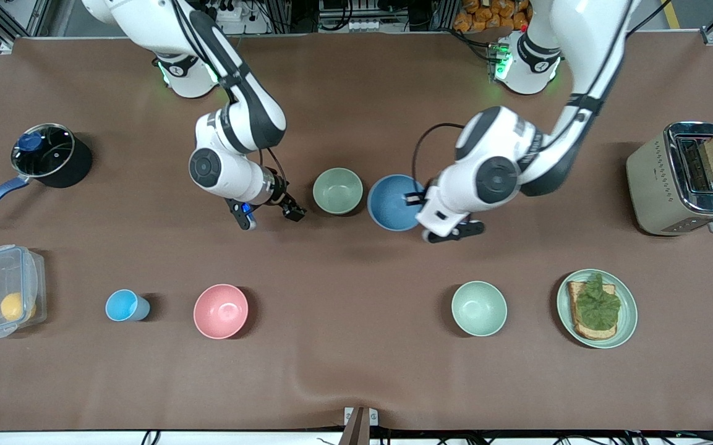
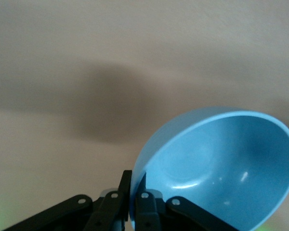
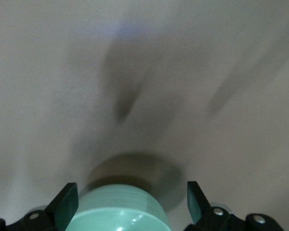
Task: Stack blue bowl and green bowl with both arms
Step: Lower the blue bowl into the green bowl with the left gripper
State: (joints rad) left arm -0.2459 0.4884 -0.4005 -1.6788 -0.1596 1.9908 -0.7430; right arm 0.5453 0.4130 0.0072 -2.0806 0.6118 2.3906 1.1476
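The blue bowl (image 1: 393,203) is at mid-table, beside the green bowl (image 1: 337,190) on the side toward the left arm's end. My left gripper (image 1: 414,199) is shut on the blue bowl's rim. In the left wrist view the gripper (image 2: 133,192) pinches the rim and the blue bowl (image 2: 221,168) hangs tilted above its shadow. My right gripper (image 1: 294,212) is open just beside the green bowl, toward the right arm's end. In the right wrist view the green bowl (image 3: 118,211) lies between the spread fingers of the gripper (image 3: 131,201), untouched.
Nearer the front camera stand a pink bowl (image 1: 221,311), a bright-blue cup (image 1: 124,305), a pale mint bowl (image 1: 478,308) and a plate (image 1: 628,321) with toast. A toaster (image 1: 678,179) is at the left arm's end. A pot (image 1: 47,154) and a plastic box (image 1: 4,290) are at the right arm's end.
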